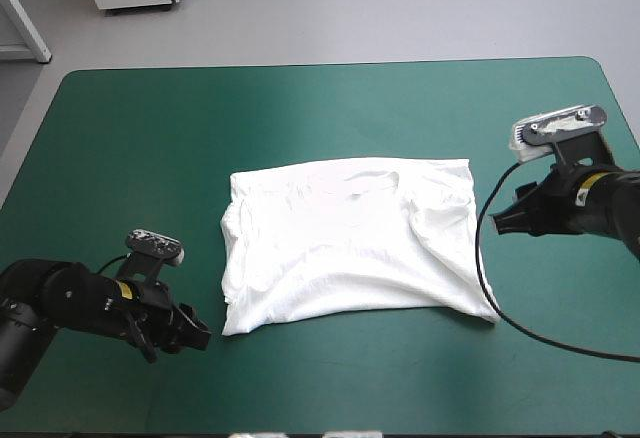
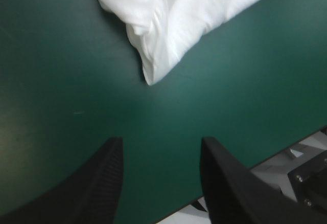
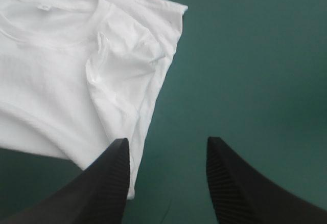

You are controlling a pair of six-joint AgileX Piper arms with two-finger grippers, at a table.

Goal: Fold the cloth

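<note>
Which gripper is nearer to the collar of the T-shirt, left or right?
Right. The right gripper is open beside the edge of the T-shirt, with the collar ahead of it. The left gripper, also open, faces the near corner, farther from the collar.

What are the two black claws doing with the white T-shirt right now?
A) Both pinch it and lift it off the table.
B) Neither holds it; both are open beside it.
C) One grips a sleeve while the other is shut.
B: the T-shirt lies on the teal-green cover, and the left gripper and right gripper each have their fingers apart, pinching nothing.
</note>
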